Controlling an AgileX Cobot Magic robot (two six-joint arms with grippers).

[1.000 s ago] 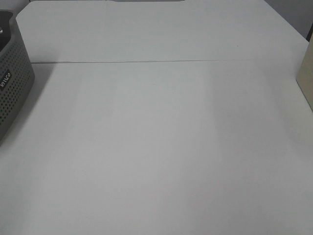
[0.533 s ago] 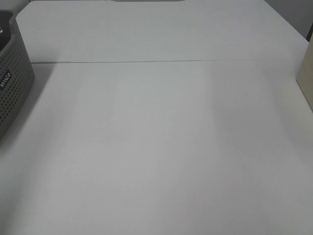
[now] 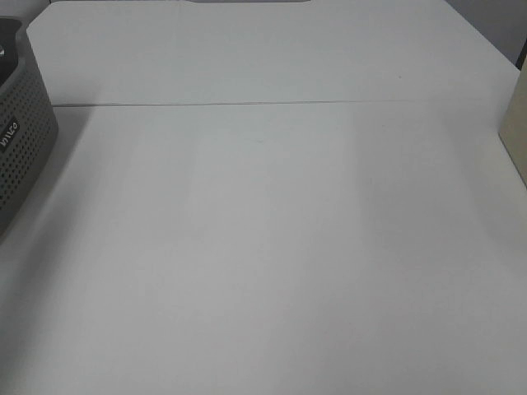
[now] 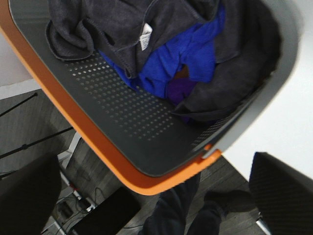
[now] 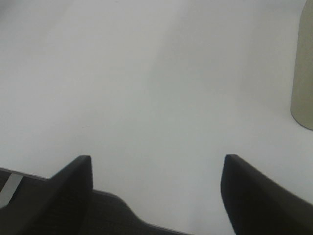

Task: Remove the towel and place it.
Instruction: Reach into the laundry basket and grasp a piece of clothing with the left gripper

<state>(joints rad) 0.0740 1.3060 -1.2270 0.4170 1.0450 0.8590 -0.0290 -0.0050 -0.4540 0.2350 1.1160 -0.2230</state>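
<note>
Towel (image 4: 98,22): dark and bunched inside the basket (image 4: 122,107), not yet lifted. Only the left wrist camera shows it to me.
Exterior high: bare white table (image 3: 272,247), with a slice of the basket at its left edge and a beige object (image 3: 515,136) at the right edge. Neither arm shows, and the towel is hidden from here.
Left wrist: the left gripper (image 4: 154,169) hangs above the basket's orange-rimmed corner, fingers spread wide and holding nothing. The towel is heaped over a blue cloth (image 4: 195,49), with its white tag (image 4: 145,36) facing up.
Why so: I judge the wide spread is meant to take a thick fold of terry without catching the blue cloth.
Right wrist: the right gripper (image 5: 157,159) is spread apart and empty over bare table, well apart from the beige object. I read it as posted over open space where the towel could be laid.
</note>
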